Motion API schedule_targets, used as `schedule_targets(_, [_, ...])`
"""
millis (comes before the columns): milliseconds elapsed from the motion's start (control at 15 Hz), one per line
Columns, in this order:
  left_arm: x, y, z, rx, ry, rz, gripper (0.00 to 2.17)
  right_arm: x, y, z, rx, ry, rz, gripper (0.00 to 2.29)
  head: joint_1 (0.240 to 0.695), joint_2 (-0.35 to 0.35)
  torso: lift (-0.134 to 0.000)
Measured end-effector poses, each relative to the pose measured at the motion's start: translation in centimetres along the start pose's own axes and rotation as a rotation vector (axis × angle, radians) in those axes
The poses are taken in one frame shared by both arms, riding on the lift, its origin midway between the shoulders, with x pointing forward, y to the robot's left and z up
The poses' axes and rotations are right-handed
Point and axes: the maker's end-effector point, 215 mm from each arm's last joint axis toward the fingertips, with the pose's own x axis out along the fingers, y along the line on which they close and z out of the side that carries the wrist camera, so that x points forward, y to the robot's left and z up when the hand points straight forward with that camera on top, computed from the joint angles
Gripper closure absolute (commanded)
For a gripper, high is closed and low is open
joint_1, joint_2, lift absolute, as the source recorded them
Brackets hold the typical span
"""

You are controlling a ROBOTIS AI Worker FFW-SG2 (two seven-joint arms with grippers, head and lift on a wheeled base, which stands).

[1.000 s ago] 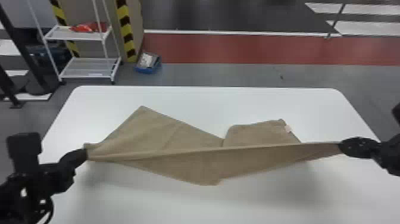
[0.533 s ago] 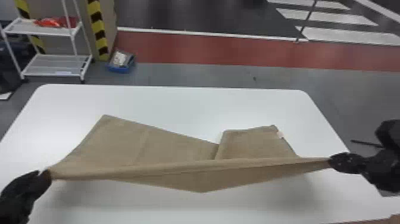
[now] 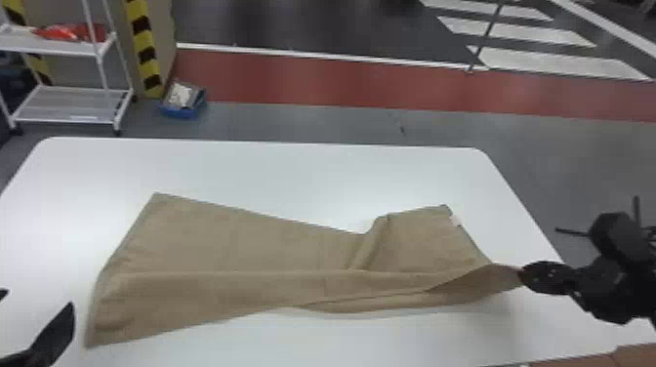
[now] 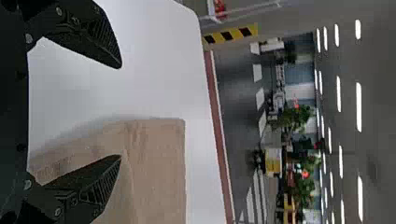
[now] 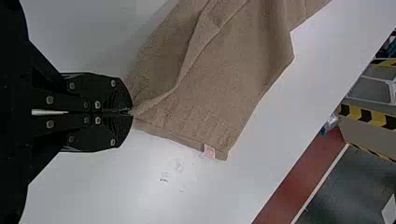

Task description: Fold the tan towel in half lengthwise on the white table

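Dropped from the left claw point(image 3: 38, 298), the near left corner of the towel point(image 3: 234, 249), stretched taut a moment ago, now lies slack on the desk point(image 3: 244, 171). In the head view, that corner is just beside the left claw, whose fingers are apart. Towel cloth spreads from there across to the right claw point(image 3: 522, 274), which grips the other near corner, slightly raised; a small label point(image 3: 455, 220) sits beyond that claw.

In the left wrist view, the claw is released, one finger over the towel.

In the right wrist view, the claw is clenched on the towel's corner.
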Motion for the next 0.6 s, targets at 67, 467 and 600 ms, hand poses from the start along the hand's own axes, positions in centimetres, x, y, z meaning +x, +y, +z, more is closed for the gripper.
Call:
schedule_targets(67, [-0.1, -1.6, 0.3, 0.081, -0.01, -0.066, 0.21, 0.2, 0.2, 0.0, 0.0, -0.001, 0.004, 2.04, 0.695, -0.245, -0.098])
schedule_targets(467, [0.4, -7.8, -2.0, 0.202, 0.109, -0.503, 0.27, 0.6, 1.1, 0.6, -0.007, -0.009, 0.018, 2.04, 0.695, -0.33, -0.098])
schedule_targets(600, [1.2, -7.9, -3.3, 0.196, 0.185, -0.573, 0.36, 0.6, 1.2, 0.7, -0.01, -0.01, 0.019, 2.04, 0.695, -0.328, -0.098])
